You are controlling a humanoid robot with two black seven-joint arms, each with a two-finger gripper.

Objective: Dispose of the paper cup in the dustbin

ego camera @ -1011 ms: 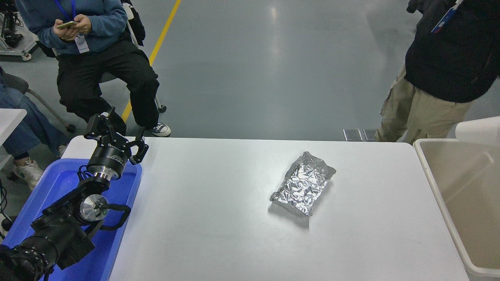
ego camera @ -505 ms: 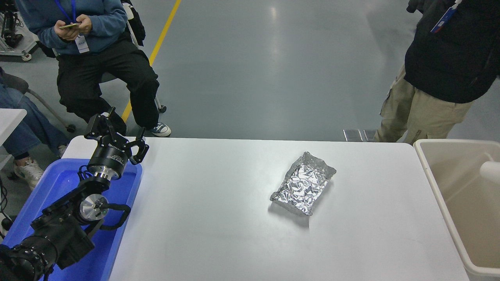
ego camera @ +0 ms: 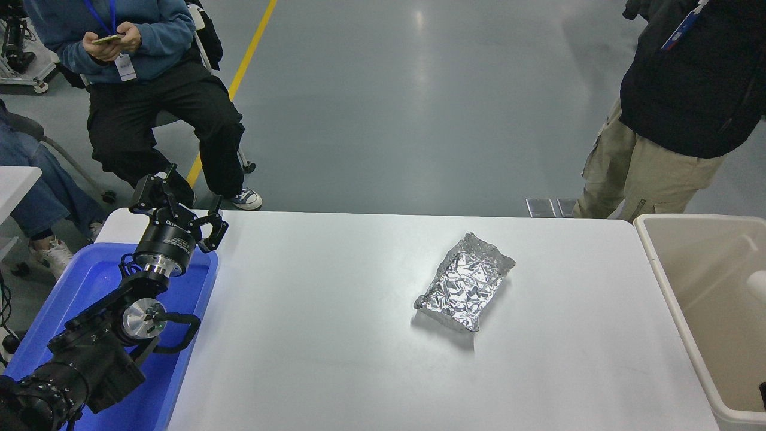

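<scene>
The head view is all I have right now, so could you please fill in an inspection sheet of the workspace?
Surface: white table, unmarked.
Job's things: paper cup held over the dustbin, mostly cut off by the frame edge.
Clutter: foil packet mid-table; blue tray at left.
Grippers: left gripper open, parked over the tray; right not in view.
Cables: black cable looped on the left arm.
Surroundings: seated person and standing person beyond the table.

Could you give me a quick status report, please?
Left pincer parked open over blue tray. Right arm unseen. Paper cup held over dustbin. Nothing obstructing.
</scene>
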